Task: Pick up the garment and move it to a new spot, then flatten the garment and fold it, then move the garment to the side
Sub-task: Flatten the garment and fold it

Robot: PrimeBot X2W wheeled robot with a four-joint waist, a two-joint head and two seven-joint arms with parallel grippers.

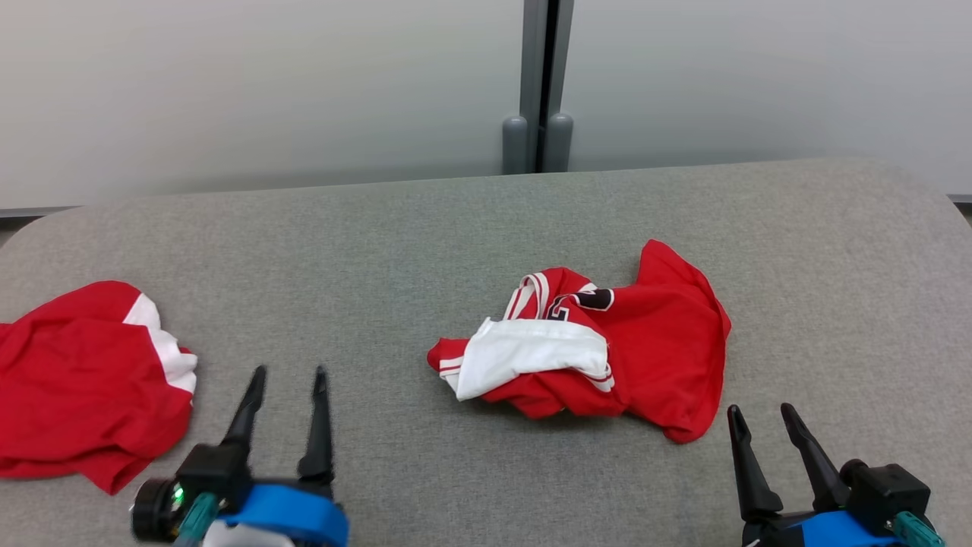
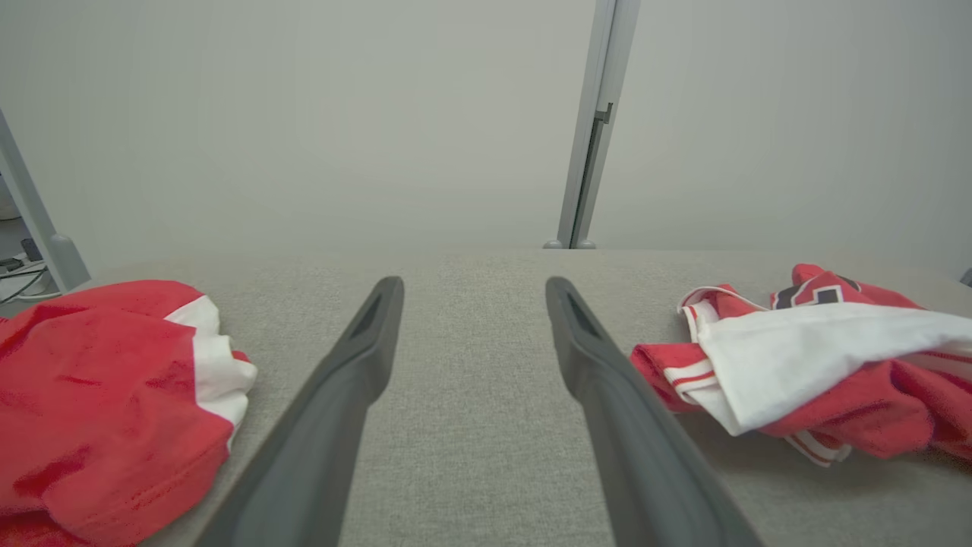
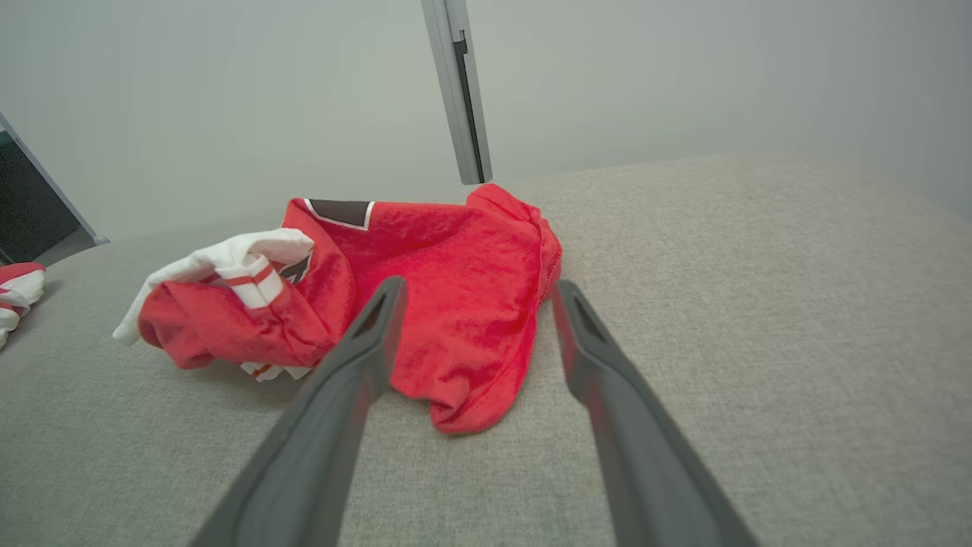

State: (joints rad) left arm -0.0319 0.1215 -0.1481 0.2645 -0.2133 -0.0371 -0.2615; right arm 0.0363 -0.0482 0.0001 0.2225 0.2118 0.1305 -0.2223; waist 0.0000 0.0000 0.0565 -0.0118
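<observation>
The left claw (image 1: 289,371) stands released, its two dark fingers spread apart with only the bare grey surface (image 1: 456,228) between them, gripping nothing. The right claw (image 1: 760,409) is released too, with its fingers parted and empty.

The garment (image 1: 600,342) lies crumpled in a heap on the surface. In the head view it sits between the two claws and farther out than both. It is ahead of the right claw and to that claw's left, with its nearest red hem just beyond the left fingertip but apart from it. From the left claw it lies well off to the right and slightly ahead. It is red, with a white panel folded over its near left side, striped red-and-white trim poking out, and a dark patch outlined in white near the top.

In the right wrist view the garment (image 3: 456,304) shows between and behind the two fingers. A red lobe of hem reaches toward the camera, and neither finger touches the cloth. In the left wrist view the garment (image 2: 820,365) lies on the right-hand finger's outer side, near it.

A second red cloth (image 1: 83,380) with a white band lies bunched to the left of the left claw, near its left finger but apart from it. The cloth runs off the edge of the head view.

Beyond both claws, past the far edge of the surface, a pale wall (image 1: 228,91) rises. A grey post (image 1: 541,83) stands straight ahead, roughly between the two claws.
</observation>
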